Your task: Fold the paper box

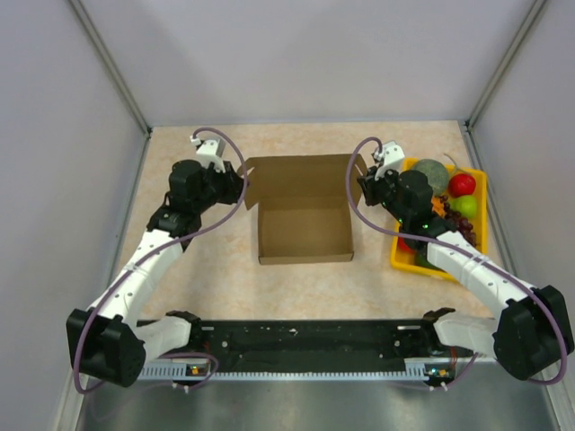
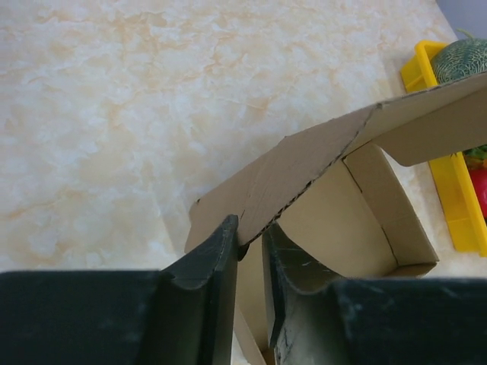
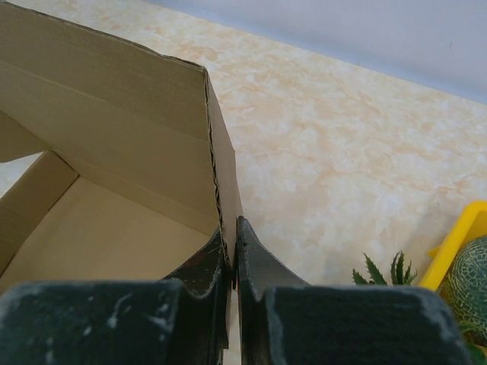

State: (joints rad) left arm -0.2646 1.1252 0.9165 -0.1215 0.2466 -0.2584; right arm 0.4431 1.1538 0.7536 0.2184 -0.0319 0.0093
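Note:
The paper box (image 1: 304,229) is a brown cardboard carton in mid-table, open at the top, with its lid panel standing along the far side. My left gripper (image 1: 238,184) is at the lid's left end flap. In the left wrist view (image 2: 251,232) the jaws stand narrowly apart with the flap's edge (image 2: 304,175) between them, not yet pinched. My right gripper (image 1: 364,186) is at the box's far right corner. In the right wrist view (image 3: 232,239) it is shut tight on the upright cardboard edge (image 3: 221,167).
A yellow fruit tray (image 1: 397,251) stands just right of the box with a green melon (image 1: 431,172), a red apple (image 1: 462,184) and other fruit. It also shows in the left wrist view (image 2: 456,205). Grey walls enclose the table on three sides.

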